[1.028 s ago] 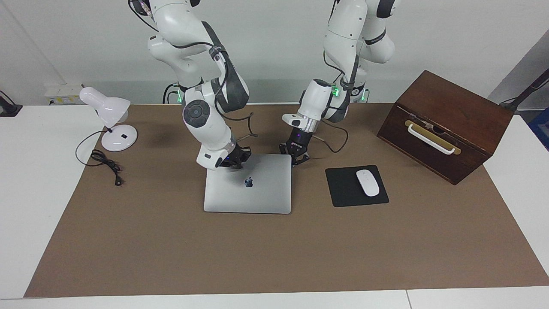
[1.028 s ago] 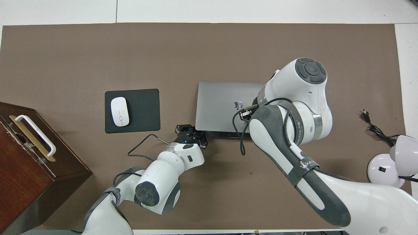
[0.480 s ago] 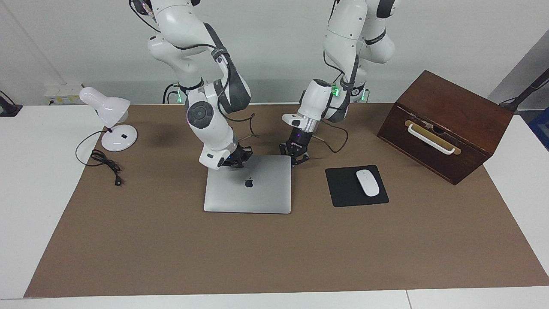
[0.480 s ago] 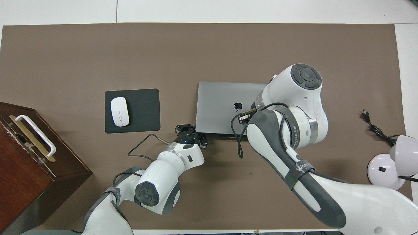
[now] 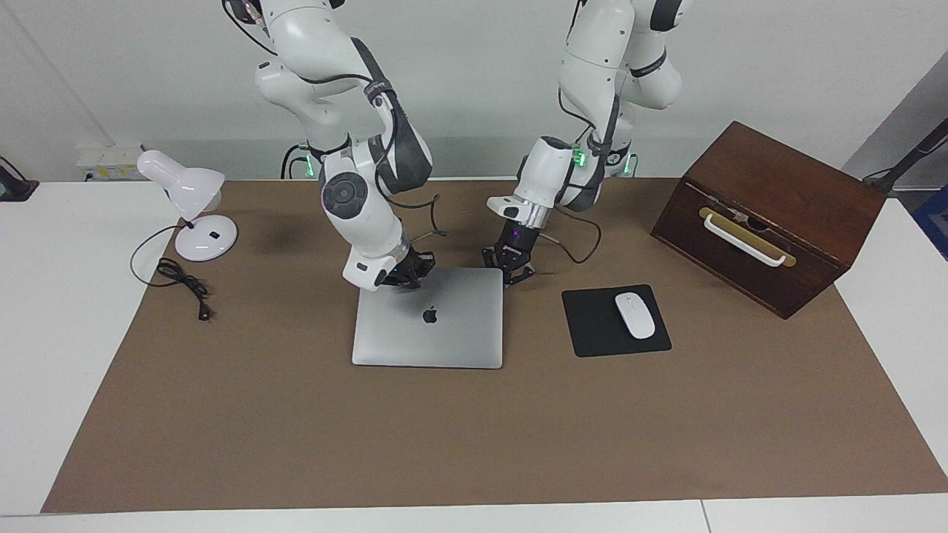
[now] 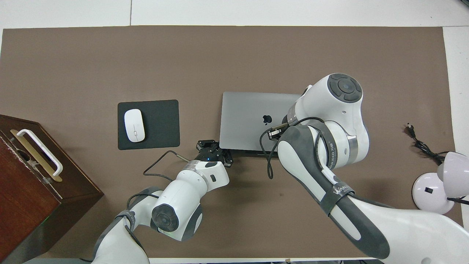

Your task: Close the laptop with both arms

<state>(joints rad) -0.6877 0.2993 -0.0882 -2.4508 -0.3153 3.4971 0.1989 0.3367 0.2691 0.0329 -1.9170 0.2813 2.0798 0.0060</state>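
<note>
The silver-grey laptop (image 5: 444, 337) lies on the brown mat with its lid down and the apple logo up; it also shows in the overhead view (image 6: 245, 117). My right gripper (image 5: 404, 275) is low at the lid's edge nearest the robots, toward the right arm's end; the arm hides only part of it in the overhead view. My left gripper (image 5: 511, 269) is low beside the laptop's corner nearest the robots, toward the left arm's end, and also shows in the overhead view (image 6: 214, 147). A dark strip shows along the laptop's edge nearest the robots.
A black mouse pad (image 5: 592, 329) with a white mouse (image 5: 635, 315) lies beside the laptop toward the left arm's end. A brown wooden box (image 5: 770, 185) with a white handle stands past it. A white desk lamp (image 5: 194, 203) and its cable (image 5: 181, 283) sit at the right arm's end.
The laptop's lid has settled the last bit down; its logo was blurred one second ago and is now still. The right arm has shifted slightly. The left arm has not moved.
</note>
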